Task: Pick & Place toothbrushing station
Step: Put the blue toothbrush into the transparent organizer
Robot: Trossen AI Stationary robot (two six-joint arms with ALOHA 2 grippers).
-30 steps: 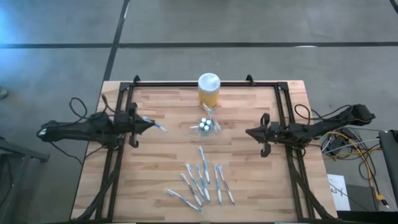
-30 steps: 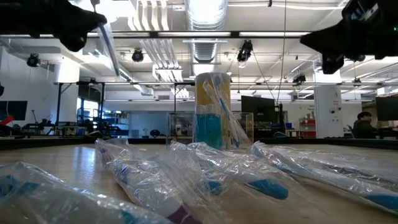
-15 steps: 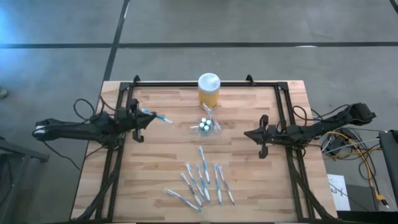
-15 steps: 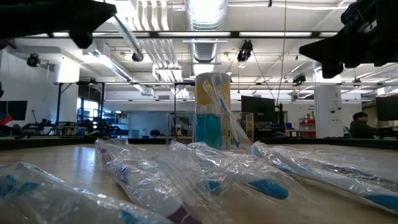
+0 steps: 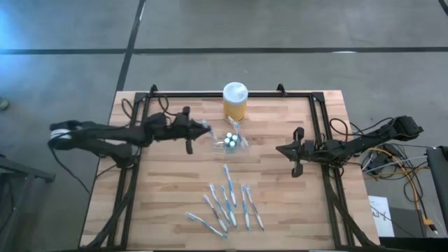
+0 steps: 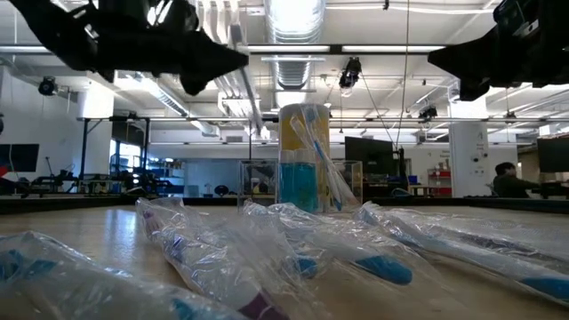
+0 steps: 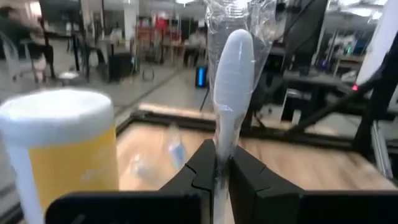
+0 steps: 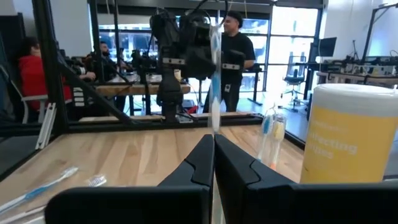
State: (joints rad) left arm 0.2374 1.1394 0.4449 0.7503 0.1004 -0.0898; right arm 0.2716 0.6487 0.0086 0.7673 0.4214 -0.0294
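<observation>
While the right end effector [image 5: 281,149] waits with its fingers pressed together above the table's [image 5: 175,189] right side, the left end effector [image 5: 201,128] pinches a wrapped toothbrush [image 7: 231,74] and hangs just beside the clear plastic holder [image 5: 232,142], near the yellow jar [image 5: 234,102]. Two toothbrushes stand tilted in that holder. More wrapped toothbrushes [image 5: 227,203] lie scattered on the wood nearer the front edge, well apart from the holder.
</observation>
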